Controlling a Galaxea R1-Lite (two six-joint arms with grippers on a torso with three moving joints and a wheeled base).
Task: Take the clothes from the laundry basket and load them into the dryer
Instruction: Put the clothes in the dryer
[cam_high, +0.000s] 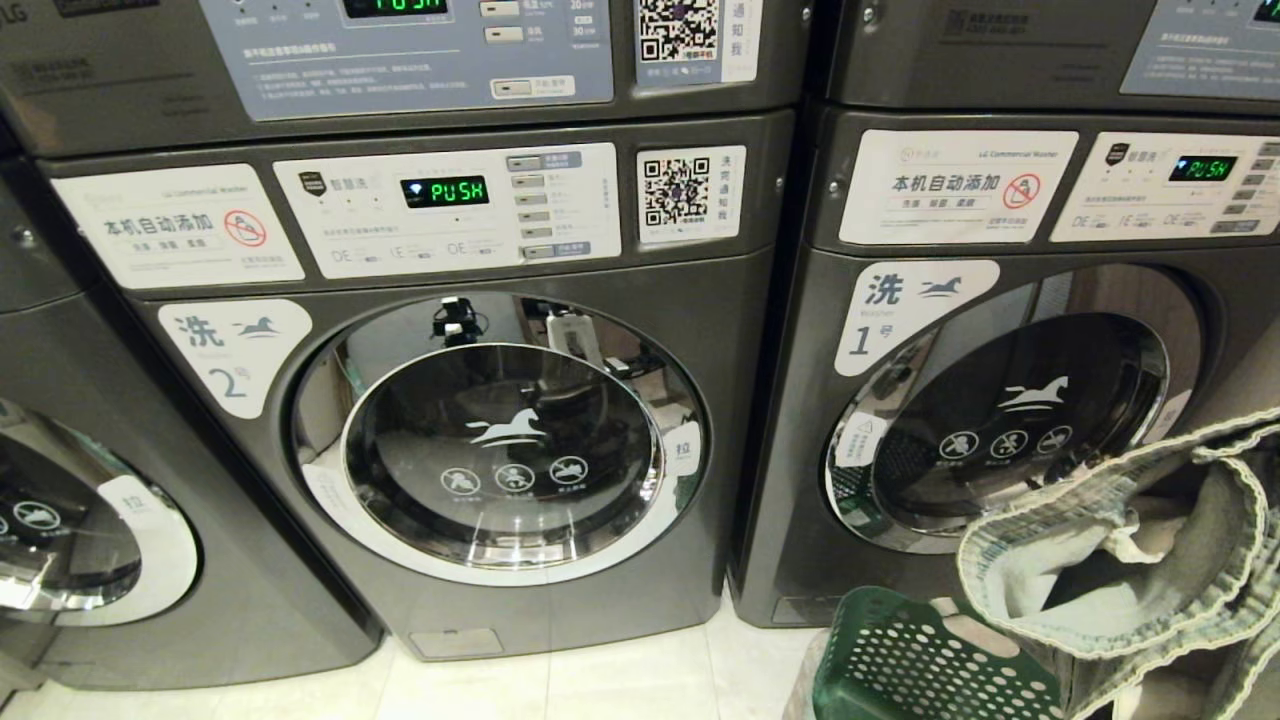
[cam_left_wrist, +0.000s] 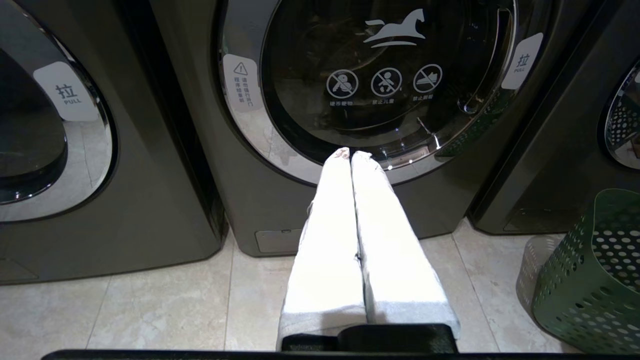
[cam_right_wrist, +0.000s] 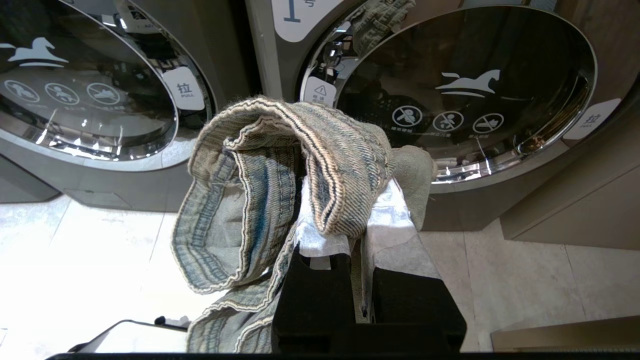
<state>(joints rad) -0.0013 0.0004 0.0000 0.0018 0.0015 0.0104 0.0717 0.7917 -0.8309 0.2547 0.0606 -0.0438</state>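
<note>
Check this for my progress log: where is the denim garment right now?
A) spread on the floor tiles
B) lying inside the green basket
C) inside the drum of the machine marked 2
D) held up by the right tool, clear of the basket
D: the denim garment is draped over and clamped in the right tool, hanging above the green basket, while the door of the machine marked 2 is closed.
</note>
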